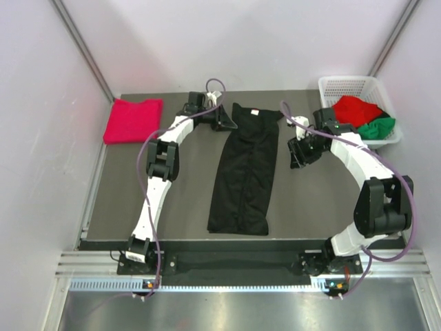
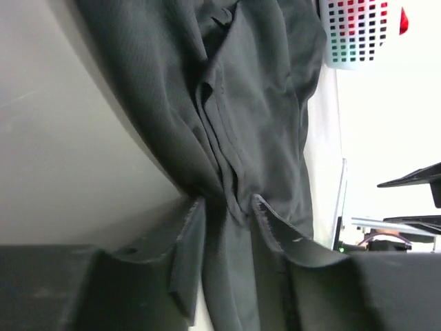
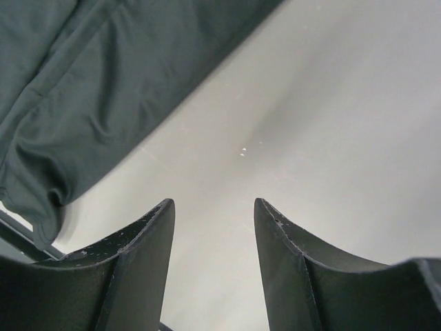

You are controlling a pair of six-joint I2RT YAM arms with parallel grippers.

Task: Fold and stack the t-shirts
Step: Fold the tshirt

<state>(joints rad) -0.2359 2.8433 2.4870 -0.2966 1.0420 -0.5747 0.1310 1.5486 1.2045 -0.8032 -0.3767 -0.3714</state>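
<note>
Left gripper (image 2: 224, 210) is pinching a bunched fold of the black t-shirt (image 1: 241, 172) at its far left corner, cloth gathering between the fingers (image 2: 187, 238), while the right gripper (image 3: 213, 214) is hanging released over bare desk (image 1: 313, 200) just right of that shirt's far end. The shirt is lying mid-desk as a long narrow strip. Well left of it a crimson-pink t-shirt (image 1: 133, 119) is sitting folded; right of it a white basket (image 1: 344, 86) is holding a red t-shirt (image 1: 358, 109) and a green t-shirt (image 1: 377, 127). The shirt seems to be getting tugged straight. Next, the right gripper probably needs to be taking the opposite far corner, so both carry that end toward the near hem.
</note>
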